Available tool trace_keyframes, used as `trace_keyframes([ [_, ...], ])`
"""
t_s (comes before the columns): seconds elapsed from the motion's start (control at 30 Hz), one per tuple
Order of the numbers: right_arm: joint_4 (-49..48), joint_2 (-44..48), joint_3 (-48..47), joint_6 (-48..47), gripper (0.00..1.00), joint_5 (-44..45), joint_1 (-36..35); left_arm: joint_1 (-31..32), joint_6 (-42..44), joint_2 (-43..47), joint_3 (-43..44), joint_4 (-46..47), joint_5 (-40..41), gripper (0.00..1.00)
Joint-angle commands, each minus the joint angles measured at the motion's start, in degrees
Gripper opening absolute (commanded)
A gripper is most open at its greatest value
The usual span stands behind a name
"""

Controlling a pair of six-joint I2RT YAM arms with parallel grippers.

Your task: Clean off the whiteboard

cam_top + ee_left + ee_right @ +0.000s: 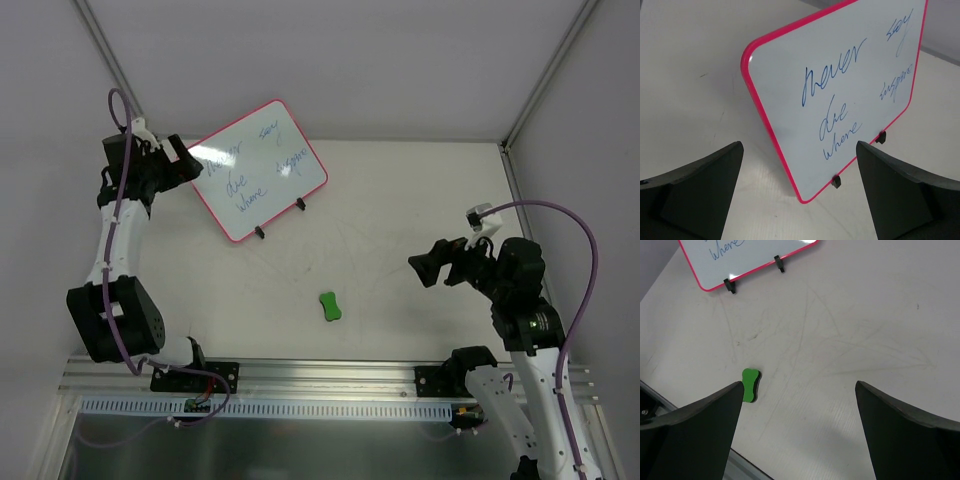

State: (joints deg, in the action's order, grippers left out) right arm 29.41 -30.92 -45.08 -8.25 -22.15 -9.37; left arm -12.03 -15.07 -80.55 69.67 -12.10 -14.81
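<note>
Left gripper [188, 160]: I see fingers spread wide, empty, just beside the whiteboard's [258, 170] left edge.
Right gripper [425, 268]: wide apart, empty, well right of it.
Whiteboard: propped on its stand, blue writing showing.
Green eraser [329, 306]: in front, apart.

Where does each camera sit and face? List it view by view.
Top external: above and behind the bases, looking down on table, whiteboard, green eraser; both arms show.
Left wrist: on the left gripper, facing the whiteboard's writing; its open fingers show.
Right wrist: on the right gripper, looking down at the green eraser; its open fingers show.
Shared: all three see the whiteboard.
</note>
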Motion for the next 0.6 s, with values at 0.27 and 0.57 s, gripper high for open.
trace_keyframes([
  [0.27, -1.19, -2.39, -1.94, -3.88, 0.99, -11.6, -0.39, -10.99, 5.58, -17.42, 8.72, 9.02, -31.93, 0.87],
  [0.57, -1.11, -3.71, -2.47, -3.44, 0.99, -12.39, -0.3, -12.75, 7.51, -25.87, 13.56, 11.3, -40.47, 0.74],
])
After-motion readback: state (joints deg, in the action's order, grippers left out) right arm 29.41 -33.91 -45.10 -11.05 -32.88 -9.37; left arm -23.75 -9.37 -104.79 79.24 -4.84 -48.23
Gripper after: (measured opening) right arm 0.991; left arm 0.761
